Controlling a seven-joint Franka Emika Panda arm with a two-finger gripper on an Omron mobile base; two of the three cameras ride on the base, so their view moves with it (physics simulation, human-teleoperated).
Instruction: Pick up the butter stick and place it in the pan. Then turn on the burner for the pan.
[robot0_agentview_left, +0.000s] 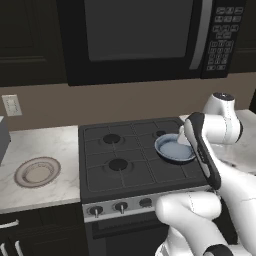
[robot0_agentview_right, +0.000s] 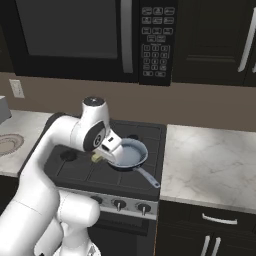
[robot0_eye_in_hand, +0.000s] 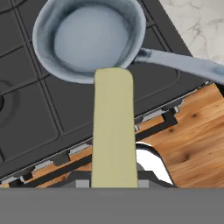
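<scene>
The butter stick (robot0_eye_in_hand: 113, 131), a pale-yellow bar, reaches from the bottom of the hand view up to the near rim of the pan (robot0_eye_in_hand: 89, 37). My gripper (robot0_agentview_right: 101, 155) is shut on the butter stick (robot0_agentview_right: 95, 158), which hangs above the stove just left of the pan (robot0_agentview_right: 131, 152). The pan's inside is blue-grey and holds nothing. Its blue-grey handle (robot0_eye_in_hand: 183, 63) points toward the stove's front right. In the left base view the pan (robot0_agentview_left: 172, 148) sits on the right front burner, partly behind my forearm. The fingertips show on either side of the butter in the hand view.
Burner knobs (robot0_agentview_right: 118, 204) line the stove's front panel. A round beige plate (robot0_agentview_left: 37, 171) lies on the left marble counter. A marble counter (robot0_agentview_right: 215, 160) spreads right of the stove. A microwave (robot0_agentview_left: 140, 35) hangs above the cooktop.
</scene>
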